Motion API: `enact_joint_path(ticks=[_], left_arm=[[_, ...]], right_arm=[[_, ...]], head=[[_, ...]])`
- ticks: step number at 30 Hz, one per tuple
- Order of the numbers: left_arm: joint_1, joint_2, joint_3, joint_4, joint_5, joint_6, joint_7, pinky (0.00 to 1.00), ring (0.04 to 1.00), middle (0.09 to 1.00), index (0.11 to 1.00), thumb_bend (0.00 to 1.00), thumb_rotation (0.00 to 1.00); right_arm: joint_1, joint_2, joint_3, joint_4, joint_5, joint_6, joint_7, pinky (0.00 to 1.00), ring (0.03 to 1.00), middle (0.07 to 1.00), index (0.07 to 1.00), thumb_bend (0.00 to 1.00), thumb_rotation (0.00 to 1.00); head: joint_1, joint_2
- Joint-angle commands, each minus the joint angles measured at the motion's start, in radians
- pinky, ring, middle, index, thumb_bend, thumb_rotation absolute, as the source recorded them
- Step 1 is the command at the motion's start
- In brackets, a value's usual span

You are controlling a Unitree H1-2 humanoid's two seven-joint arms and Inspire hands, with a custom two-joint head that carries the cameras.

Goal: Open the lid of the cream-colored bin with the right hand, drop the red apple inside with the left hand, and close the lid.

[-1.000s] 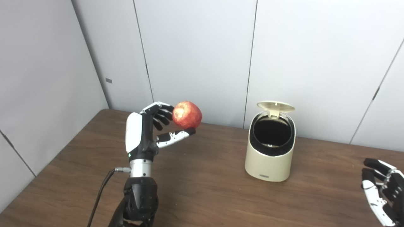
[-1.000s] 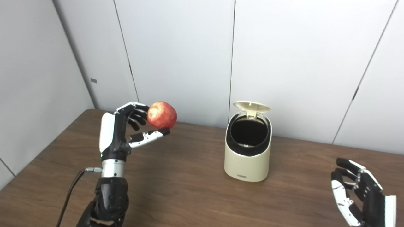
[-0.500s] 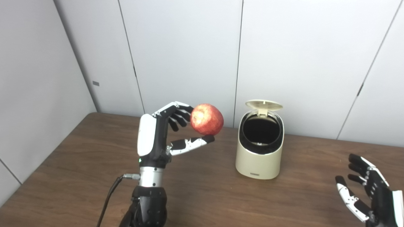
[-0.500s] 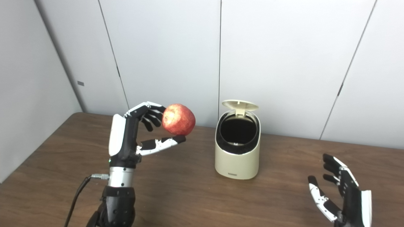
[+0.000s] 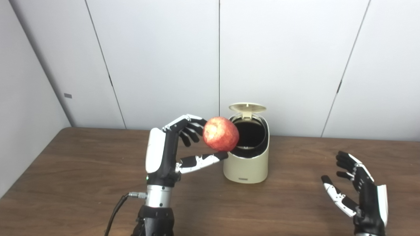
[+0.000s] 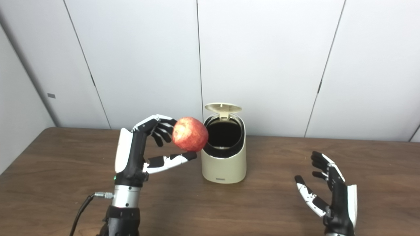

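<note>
above the worktop (image 5: 82, 183), the left hand (image 5: 170, 147) grips the red apple (image 5: 220, 133) between fingers and thumb, just left of the cream-colored bin (image 5: 246, 154), whose lid (image 5: 247, 107) stands raised. the right hand (image 5: 359, 193) hovers apart, spread and holding nothing.

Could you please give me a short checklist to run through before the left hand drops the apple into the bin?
1. Lid raised: ok.
2. Bin mouth unobstructed: ok.
3. Left hand holds red apple between fingers and thumb: ok.
4. Apple directly above the opening: cannot tell; it reads left of and in front of the rim.
5. Right hand open, away from the bin: ok.
6. Bin upright on table: ok.
</note>
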Motion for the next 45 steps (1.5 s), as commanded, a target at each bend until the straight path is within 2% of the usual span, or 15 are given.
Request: enact_joint_path(ticks=[1,3,5,7,14,17,19,24,29,34,38,45], left_arm=[[-0.058,-0.012,-0.008,0.007,0.013,-0.021,0.007,0.27,0.387,0.478,0.536,0.5,0.0],[-0.073,-0.021,-0.009,0.042,0.011,-0.041,0.018,0.27,0.389,0.478,0.534,0.5,0.0],[-0.087,-0.03,-0.01,0.077,0.01,-0.056,0.028,0.27,0.39,0.478,0.534,0.5,0.0],[-0.103,-0.038,-0.013,0.113,0.016,-0.066,0.04,0.27,0.394,0.477,0.529,0.5,0.0],[-0.165,-0.06,-0.008,0.251,0.018,-0.076,0.082,0.27,0.397,0.476,0.52,0.5,0.0],[-0.19,-0.07,-0.007,0.311,0.016,-0.08,0.107,0.27,0.4,0.478,0.515,0.5,0.0],[-0.203,-0.07,-0.009,0.342,0.021,-0.078,0.119,0.27,0.402,0.48,0.513,0.5,0.0],[-0.23,-0.063,-0.015,0.405,0.029,-0.078,0.146,0.28,0.401,0.48,0.51,0.5,0.0],[-0.266,-0.053,-0.015,0.472,0.029,-0.08,0.178,0.28,0.397,0.476,0.516,0.5,0.0],[-0.299,-0.041,-0.023,0.52,0.04,-0.076,0.205,0.28,0.399,0.472,0.517,0.5,0.0],[-0.32,-0.034,-0.027,0.544,0.045,-0.068,0.219,0.27,0.396,0.472,0.516,0.5,0.0],[-0.344,-0.033,-0.025,0.57,0.044,-0.071,0.246,0.27,0.398,0.47,0.513,0.5,0.0]], right_arm=[[-0.002,0.003,0.005,0.04,-0.011,-0.059,-0.019,0.61,0.73,0.743,0.754,0.21,0.19],[-0.004,0.005,0.008,0.046,-0.009,-0.068,-0.021,0.64,0.742,0.753,0.758,0.2,0.2],[-0.005,0.006,0.009,0.052,-0.01,-0.074,-0.023,0.63,0.733,0.746,0.751,0.2,0.22],[-0.006,0.006,0.011,0.059,-0.012,-0.081,-0.024,0.64,0.745,0.758,0.758,0.2,0.18],[-0.009,0.016,0.012,0.068,-0.026,-0.082,-0.04,0.64,0.742,0.758,0.761,0.2,0.22],[-0.013,0.013,0.016,0.084,-0.035,-0.099,-0.051,0.68,0.763,0.771,0.763,0.21,0.2],[-0.013,0.013,0.02,0.09,-0.028,-0.108,-0.052,0.67,0.762,0.769,0.764,0.21,0.21],[-0.016,0.016,0.025,0.1,-0.022,-0.131,-0.062,0.68,0.763,0.767,0.762,0.22,0.33],[-0.02,0.012,0.03,0.12,-0.028,-0.153,-0.074,0.68,0.764,0.771,0.767,0.21,0.29],[-0.023,0.006,0.035,0.137,-0.027,-0.164,-0.08,0.69,0.768,0.775,0.774,0.21,0.28],[-0.02,0.01,0.038,0.12,-0.036,-0.149,-0.082,0.67,0.757,0.769,0.77,0.21,0.37],[-0.019,0.007,0.044,0.12,-0.045,-0.148,-0.085,0.68,0.765,0.774,0.773,0.2,0.35]], head=[[-0.011,0.001],[-0.024,0.0],[-0.03,-0.001],[-0.038,-0.002],[-0.051,0.004],[-0.06,0.003],[-0.067,0.002],[-0.077,0.002],[-0.079,0.001],[-0.083,-0.002],[-0.085,-0.003],[-0.086,-0.005]])
